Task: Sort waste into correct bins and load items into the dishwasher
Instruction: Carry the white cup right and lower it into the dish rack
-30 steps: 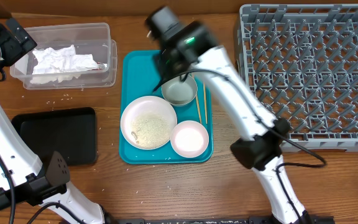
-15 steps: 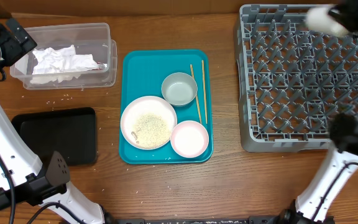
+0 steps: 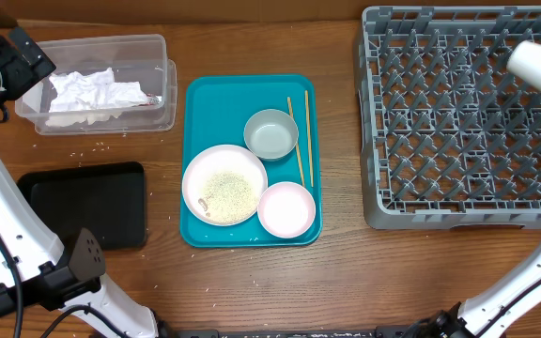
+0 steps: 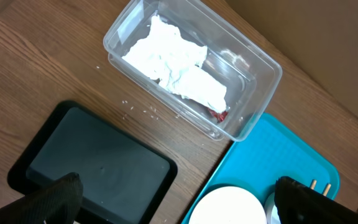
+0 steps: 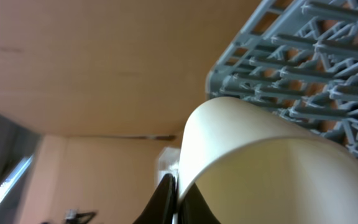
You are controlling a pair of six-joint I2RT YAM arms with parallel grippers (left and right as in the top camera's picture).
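My right gripper (image 5: 178,198) is shut on the rim of a small white cup (image 3: 532,64), which hangs over the far right corner of the grey dishwasher rack (image 3: 458,202). The teal tray (image 3: 214,99) holds a large plate (image 3: 224,185) with rice on it, a bowl (image 3: 270,134), a small plate (image 3: 286,208) and chopsticks (image 3: 301,141). My left gripper (image 4: 176,188) hovers open and empty above the table, by the left end of the clear bin. The clear bin (image 3: 162,105) holds crumpled napkins (image 4: 173,62) and a red wrapper (image 4: 217,114).
Loose rice grains (image 3: 92,148) lie on the wood between the clear bin and the black bin (image 3: 87,202). The left arm's base (image 3: 73,268) stands at the front left. The rack's upright pegs (image 5: 316,68) fill its whole floor.
The right arm has swung from above the teal tray to the far right, carrying the small cup over the rack. The left arm has not moved.
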